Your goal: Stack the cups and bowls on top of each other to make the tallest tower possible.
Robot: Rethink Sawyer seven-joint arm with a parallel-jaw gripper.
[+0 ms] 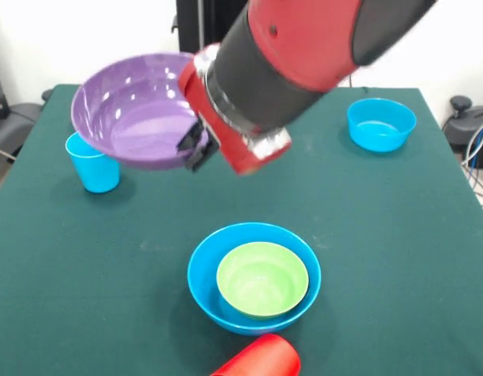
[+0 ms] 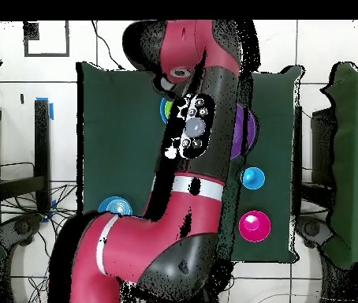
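Spreading across both views, the dark green table [image 1: 85, 298] takes up most of the scene; white walls stand behind it in the front view, and the overhead view shows pale floor marked with dark lines, cables trailing at the left, and more green-covered surfaces at both side edges. No writing or brand can be read anywhere.

Next in bulk, the red and black arm [image 1: 304, 47] comes down across the front view; its gripper [image 1: 196, 145] has dark fingers pinching the near rim of the purple bowl [image 1: 132, 110], which is tilted toward the camera and looks lifted off the cloth (whether its underside touches anything cannot be told).

Near the front edge a large blue bowl [image 1: 206, 290] rests on the table with a lime green bowl [image 1: 263, 279] nested inside it; a smaller blue bowl [image 1: 381, 124] sits alone, well apart toward the far right corner.

A light blue cup [image 1: 92, 166] stands upright just beside the purple bowl, partly hidden behind its rim in the front view; a red cup [image 1: 261, 359] lies on its side at the bottom edge, just in front of the nested pair.

Overhead, a hot pink bowl [image 2: 255, 226] sits beyond the light blue cup.
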